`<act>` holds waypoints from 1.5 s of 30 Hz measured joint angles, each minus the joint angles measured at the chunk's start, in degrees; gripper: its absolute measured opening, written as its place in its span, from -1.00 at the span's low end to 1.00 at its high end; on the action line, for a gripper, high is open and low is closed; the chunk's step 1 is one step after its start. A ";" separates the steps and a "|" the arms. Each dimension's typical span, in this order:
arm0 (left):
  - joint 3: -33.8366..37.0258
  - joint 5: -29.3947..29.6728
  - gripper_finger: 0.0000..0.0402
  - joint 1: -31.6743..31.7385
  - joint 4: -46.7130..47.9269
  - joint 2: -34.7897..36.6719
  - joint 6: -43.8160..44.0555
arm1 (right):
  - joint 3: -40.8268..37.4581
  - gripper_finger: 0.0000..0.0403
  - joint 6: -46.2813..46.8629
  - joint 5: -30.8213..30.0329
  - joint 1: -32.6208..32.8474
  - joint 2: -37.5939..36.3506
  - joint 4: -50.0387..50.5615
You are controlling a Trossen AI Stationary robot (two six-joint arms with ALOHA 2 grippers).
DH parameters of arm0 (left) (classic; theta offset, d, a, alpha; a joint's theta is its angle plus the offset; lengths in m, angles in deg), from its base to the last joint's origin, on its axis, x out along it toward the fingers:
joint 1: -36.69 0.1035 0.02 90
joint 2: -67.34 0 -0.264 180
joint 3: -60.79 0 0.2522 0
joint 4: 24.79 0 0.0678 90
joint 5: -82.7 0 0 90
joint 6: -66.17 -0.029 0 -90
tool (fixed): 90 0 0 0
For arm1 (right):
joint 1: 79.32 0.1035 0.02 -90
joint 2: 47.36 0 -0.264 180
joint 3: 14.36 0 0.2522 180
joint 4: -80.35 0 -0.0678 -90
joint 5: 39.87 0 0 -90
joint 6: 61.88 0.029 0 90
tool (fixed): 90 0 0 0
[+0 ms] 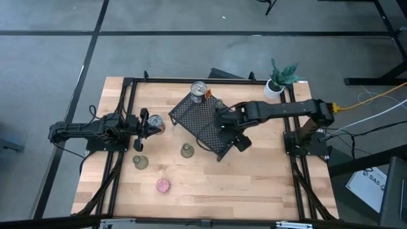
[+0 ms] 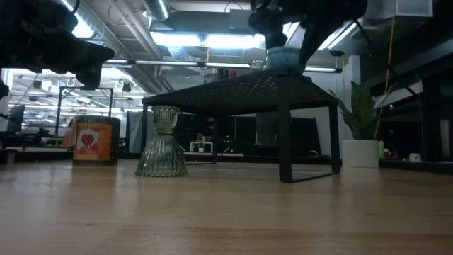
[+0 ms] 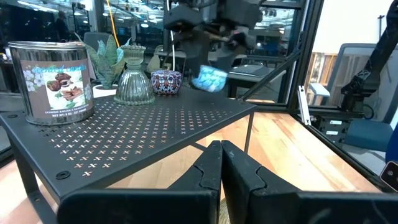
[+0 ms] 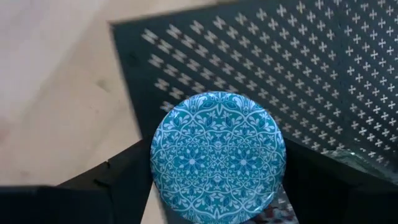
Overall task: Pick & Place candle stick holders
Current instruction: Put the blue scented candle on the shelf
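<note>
The right tool (image 4: 217,186) grips the blue holder (image 4: 217,155) just over the black mesh rack (image 1: 200,121), near its 3 o'clock edge. Released off-level or too near that edge, it may tip onto the bench (image 1: 254,184). The left tool (image 3: 221,171) waits closed at 9 o'clock.

Blue holders: one (image 4: 217,155), over the rack's near right part
Purple holders: one (image 3: 166,82), on the rack's far side
Pink holders: one (image 1: 163,185), on the near desk
Green glass holders: three – two on the desk (image 1: 140,162) (image 1: 187,151), one on the rack (image 3: 134,79)
Tins: two – one on the rack (image 1: 199,90), one on the left of the desk (image 2: 93,142)
Racks: one (image 1: 200,121)
Potted plants: one (image 1: 278,81), far right
Robot arms: two
</note>
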 joint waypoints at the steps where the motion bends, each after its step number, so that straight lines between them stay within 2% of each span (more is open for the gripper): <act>1: 0.00 0.00 -0.99 0.00 0.00 0.00 0.00 | 0.00 0.53 -0.80 -0.26 -0.42 0.45 -0.14; 9: 0.00 0.00 -0.99 0.00 0.00 0.00 0.00 | 0.00 0.53 -2.27 -0.36 -1.80 1.77 -0.28; 36: 0.00 0.00 -0.99 0.00 0.00 0.00 0.00 | 0.00 0.53 4.39 -0.23 -4.28 1.77 -1.26; 45: 0.00 0.00 -0.99 0.00 0.00 0.00 0.00 | 0.00 0.68 4.39 -0.25 -4.51 1.77 -1.27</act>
